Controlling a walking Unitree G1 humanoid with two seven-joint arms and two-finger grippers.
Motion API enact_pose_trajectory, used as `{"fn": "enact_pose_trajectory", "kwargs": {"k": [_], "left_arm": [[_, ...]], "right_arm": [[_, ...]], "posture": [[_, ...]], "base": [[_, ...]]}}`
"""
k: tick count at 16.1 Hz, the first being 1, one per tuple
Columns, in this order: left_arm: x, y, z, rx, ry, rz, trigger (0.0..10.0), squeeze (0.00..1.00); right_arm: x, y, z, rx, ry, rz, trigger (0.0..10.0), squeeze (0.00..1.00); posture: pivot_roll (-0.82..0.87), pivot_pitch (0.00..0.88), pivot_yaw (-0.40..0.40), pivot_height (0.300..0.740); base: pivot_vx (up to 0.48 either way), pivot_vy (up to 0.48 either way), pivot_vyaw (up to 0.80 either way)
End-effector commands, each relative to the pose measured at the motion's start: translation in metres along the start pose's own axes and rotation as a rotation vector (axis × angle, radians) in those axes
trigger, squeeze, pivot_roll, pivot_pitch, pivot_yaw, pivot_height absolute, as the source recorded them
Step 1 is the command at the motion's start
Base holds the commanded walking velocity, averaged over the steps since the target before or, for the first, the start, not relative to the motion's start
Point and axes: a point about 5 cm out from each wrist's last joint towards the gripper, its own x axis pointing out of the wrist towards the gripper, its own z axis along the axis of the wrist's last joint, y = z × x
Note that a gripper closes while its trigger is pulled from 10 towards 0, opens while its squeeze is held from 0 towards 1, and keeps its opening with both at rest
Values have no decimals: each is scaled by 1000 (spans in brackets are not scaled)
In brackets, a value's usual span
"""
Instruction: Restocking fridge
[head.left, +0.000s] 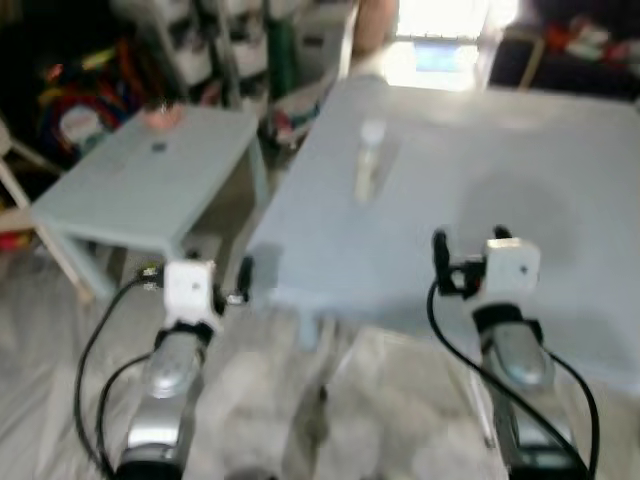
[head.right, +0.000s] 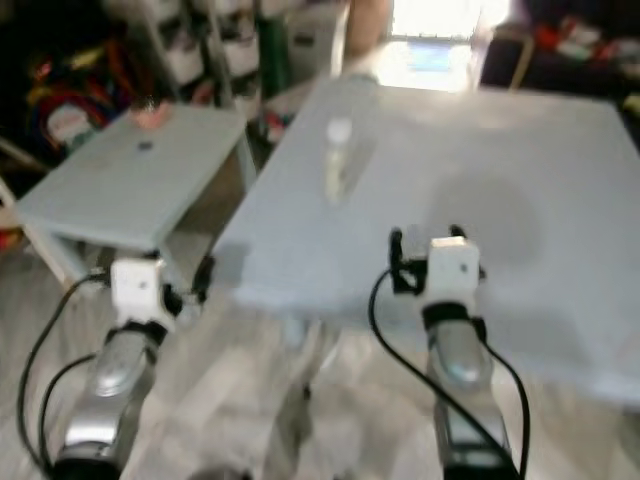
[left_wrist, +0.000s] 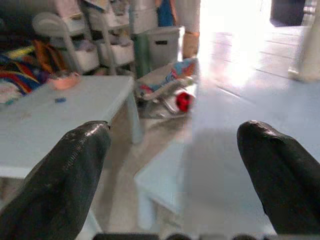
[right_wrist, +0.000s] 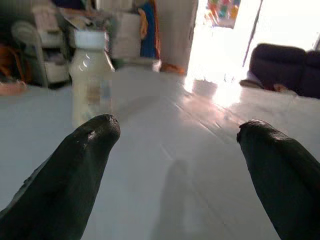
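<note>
- right wrist view is showing the bottle (right_wrist: 91, 75) standing upright on the counter (right_wrist: 190, 165), ahead of the spread right fingers (right_wrist: 75, 165).
- right gripper (head.left: 470, 250) is sitting nearer it; left gripper (left_wrist: 175, 170) is hanging spread off the counter's edge.

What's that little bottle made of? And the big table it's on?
The bottle looks like see-through plastic with a white cap; pale liquid shows through its glossy sides, though glass can't be ruled out. The table looks like painted wood or laminate in pale blue-grey: its smooth top mirrors the bright doorway, and faint plank-like lines run across it in the right wrist view.
</note>
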Motion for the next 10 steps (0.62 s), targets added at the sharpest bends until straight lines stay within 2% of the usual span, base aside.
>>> {"fn": "enact_pose_trajectory", "kwargs": {"k": [1, 4, 7, 10], "left_arm": [[-2, 10, 0, 9, 2, 34, 10000, 0], [1, 11, 4, 8, -11, 42, 10000, 0], [-3, 16, 8, 13, -30, 49, 10000, 0], [-7, 14, 6, 11, -22, 48, 10000, 0]], "right_arm": [[3, 8, 3, 10, -17, 21, 10000, 0], [5, 11, 6, 11, -29, 33, 10000, 0], [5, 10, 7, 3, -37, 40, 10000, 0], [5, 14, 8, 4, -40, 53, 10000, 0]], "posture": [[-32, 0, 45, 740], [-27, 0, 47, 740], [-14, 0, 48, 740], [-8, 0, 45, 740]], "base": [[480, 0, 0], [446, 0, 0], [0, 0, 0], [0, 0, 0]]}}
